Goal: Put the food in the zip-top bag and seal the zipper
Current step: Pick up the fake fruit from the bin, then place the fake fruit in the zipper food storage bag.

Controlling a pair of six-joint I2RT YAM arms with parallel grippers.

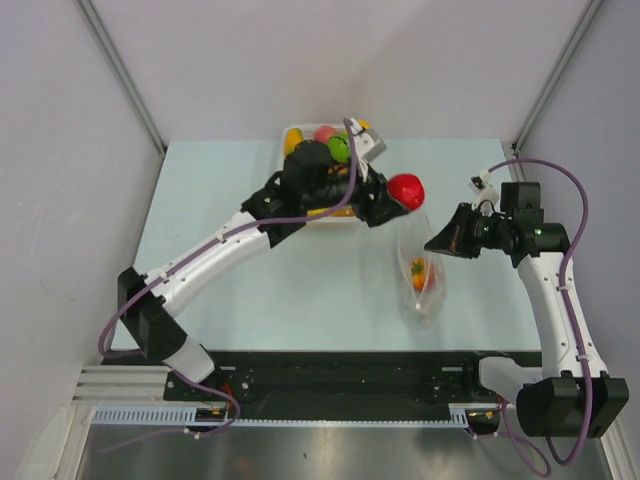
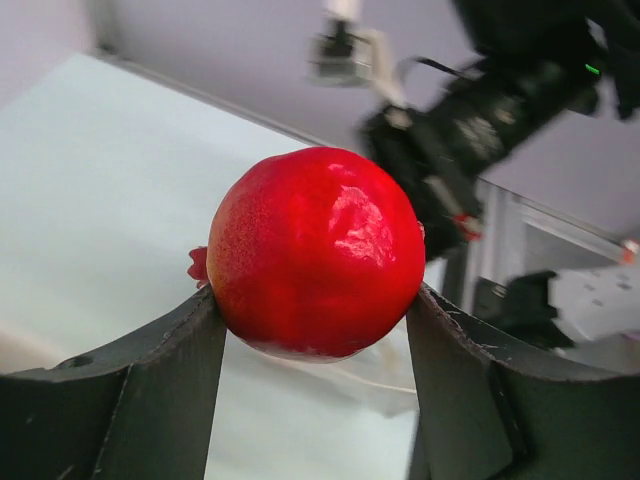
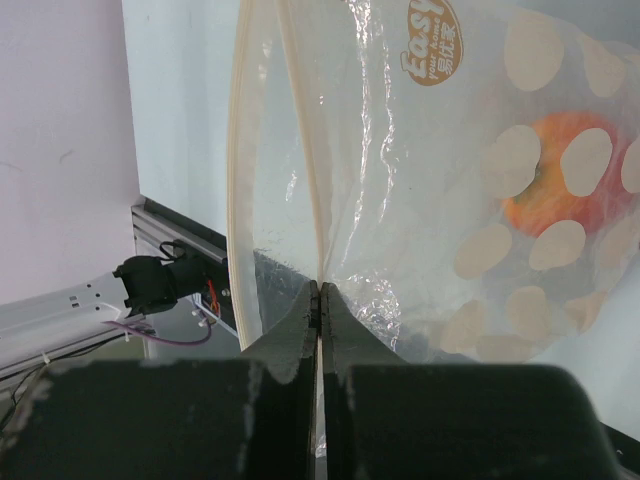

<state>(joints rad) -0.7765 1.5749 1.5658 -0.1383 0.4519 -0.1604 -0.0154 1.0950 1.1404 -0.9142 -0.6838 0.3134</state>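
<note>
The left gripper (image 1: 392,203) pinches a red fruit (image 1: 405,190) at centre frame, just above the bag (image 1: 425,282). The right gripper (image 1: 438,240) is pressed together on the bag's edge beside the zipper (image 3: 236,150). It is probably best to centre the fruit over the mouth and lower it before releasing.

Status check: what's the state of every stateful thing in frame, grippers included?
Left gripper: shut on the glossy red round toy fruit, lifted off the table.
Right gripper: shut on an edge of the crinkly see-through zip-top bag.
Zip-top bag: mouth open, orange-red toy fruit inside.
Pale zipper strip: unsealed, halves apart.
White slotted plastic basket: holds green and yellow toy food.
</note>
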